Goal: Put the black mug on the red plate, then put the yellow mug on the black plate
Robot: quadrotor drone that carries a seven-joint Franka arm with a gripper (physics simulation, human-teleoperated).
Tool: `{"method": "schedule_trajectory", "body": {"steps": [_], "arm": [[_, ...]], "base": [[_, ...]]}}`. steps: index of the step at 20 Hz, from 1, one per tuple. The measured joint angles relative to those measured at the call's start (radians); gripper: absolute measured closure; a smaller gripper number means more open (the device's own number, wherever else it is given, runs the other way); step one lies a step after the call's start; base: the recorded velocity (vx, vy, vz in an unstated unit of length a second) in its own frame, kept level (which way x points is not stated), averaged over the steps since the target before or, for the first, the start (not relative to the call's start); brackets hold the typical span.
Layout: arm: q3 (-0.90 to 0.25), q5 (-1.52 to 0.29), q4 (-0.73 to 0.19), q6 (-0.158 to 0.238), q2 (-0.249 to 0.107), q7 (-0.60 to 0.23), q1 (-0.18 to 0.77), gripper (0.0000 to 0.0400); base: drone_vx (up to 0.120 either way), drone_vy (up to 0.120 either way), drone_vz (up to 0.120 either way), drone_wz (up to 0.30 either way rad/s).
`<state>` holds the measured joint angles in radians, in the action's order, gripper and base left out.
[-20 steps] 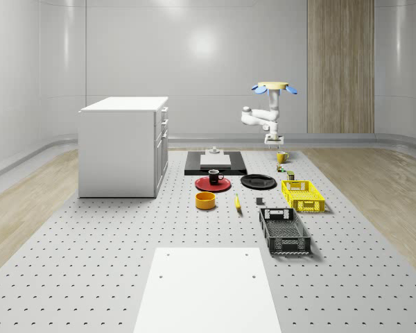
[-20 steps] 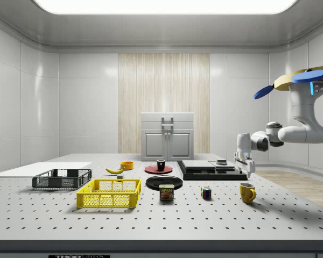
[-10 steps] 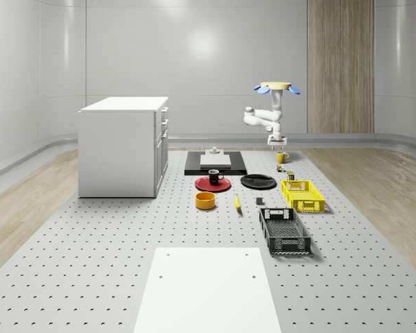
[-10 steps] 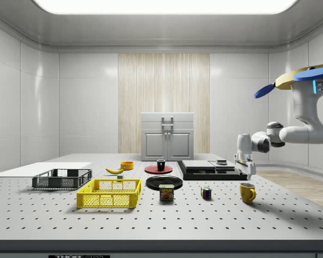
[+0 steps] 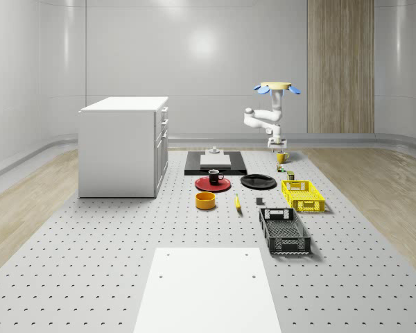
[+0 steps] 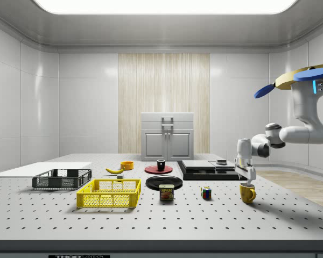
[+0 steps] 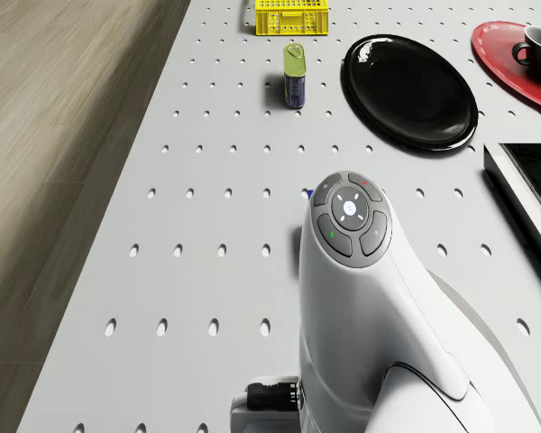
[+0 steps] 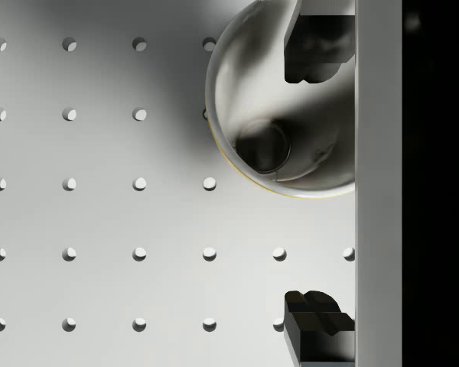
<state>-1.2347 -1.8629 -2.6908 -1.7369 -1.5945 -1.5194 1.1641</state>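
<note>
The yellow mug [image 5: 281,157] [image 6: 247,193] stands upright on the table at the whole-scene view's far right. My gripper [image 6: 250,177] [image 5: 278,145] hangs open just above it. In the wrist view the mug's rim [image 8: 237,164] lies under the gripper [image 8: 317,187], with one finger [image 8: 315,46] over the mug's inside and the other finger [image 8: 315,325] outside it. The drone [image 5: 275,87] [image 6: 307,78] hovers above and beyond the mug. The black mug [image 5: 215,176] [image 7: 536,45] sits on the red plate [image 5: 206,185] [image 7: 500,50]. Beside that lies the bare black plate [image 5: 258,182] [image 7: 410,90].
A white cabinet [image 5: 121,146] stands at the whole-scene view's left, with a black slab [image 5: 215,166] behind the plates. A can [image 7: 295,77] and a colour cube [image 6: 206,192] sit near the mug. Nearer lie a yellow crate [image 5: 302,195], a black crate [image 5: 284,230], an orange bowl [image 5: 205,200] and a banana [image 5: 237,202].
The drone drifted slightly to the whole-scene view's right, and the gripper came down until its fingers reached the yellow mug's rim. The mugs and plates have not moved.
</note>
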Motion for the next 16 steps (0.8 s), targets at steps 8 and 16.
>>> {"method": "schedule_trajectory", "body": {"steps": [8,16], "arm": [[0.037,-0.035,0.015,-0.013,0.008,-0.001,0.009,0.0000],[0.047,-0.046,0.039,-0.015,0.020,-0.003,0.032,0.0000]], "base": [[0.000,0.000,0.000,0.000],[0.000,0.000,0.000,0.000]]}}
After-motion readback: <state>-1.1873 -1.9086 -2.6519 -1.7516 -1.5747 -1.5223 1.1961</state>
